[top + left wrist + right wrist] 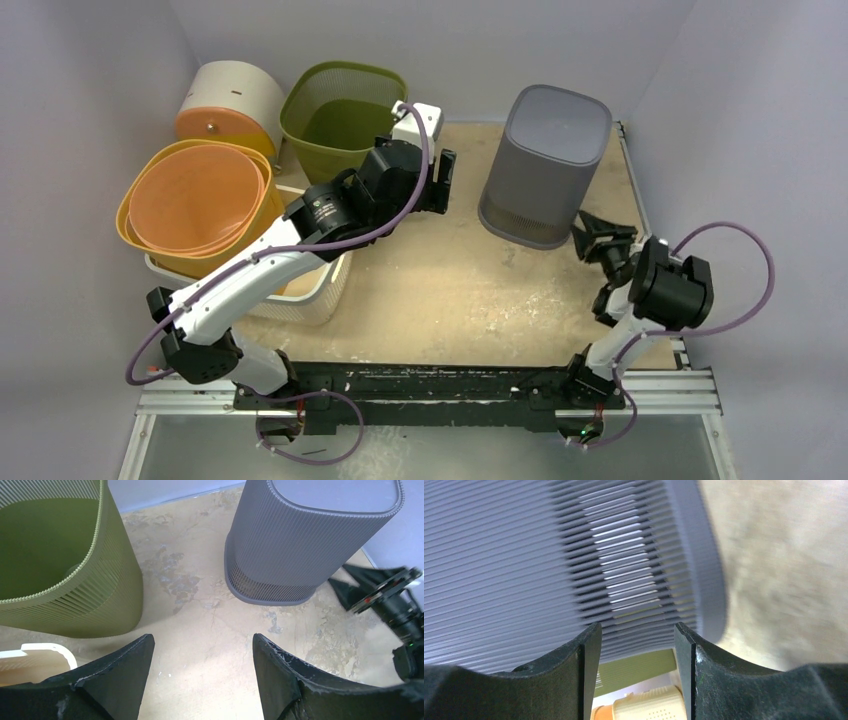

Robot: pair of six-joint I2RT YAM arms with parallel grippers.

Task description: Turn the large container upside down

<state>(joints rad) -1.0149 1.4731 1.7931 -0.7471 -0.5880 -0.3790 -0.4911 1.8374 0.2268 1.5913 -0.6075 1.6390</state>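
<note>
The large container (545, 165) is a grey ribbed bin standing at the back right of the table, its closed base facing up and its rim on the table. My right gripper (590, 238) is just off its lower right edge, jaws apart. In the right wrist view the grey container (524, 555) fills the frame close ahead of the right gripper (636, 627), with nothing between the fingers. My left gripper (440, 180) hovers mid-table, left of the container. In the left wrist view the left gripper (200, 640) is open and empty over bare tabletop, the grey container (310, 540) beyond it.
An upright olive-green bin (340, 115) stands at the back, close to the left arm's wrist. Orange tubs (195, 200) are nested in a white basket (310, 295) at the left. A cream and orange bin (230, 100) lies behind them. Walls close in on three sides.
</note>
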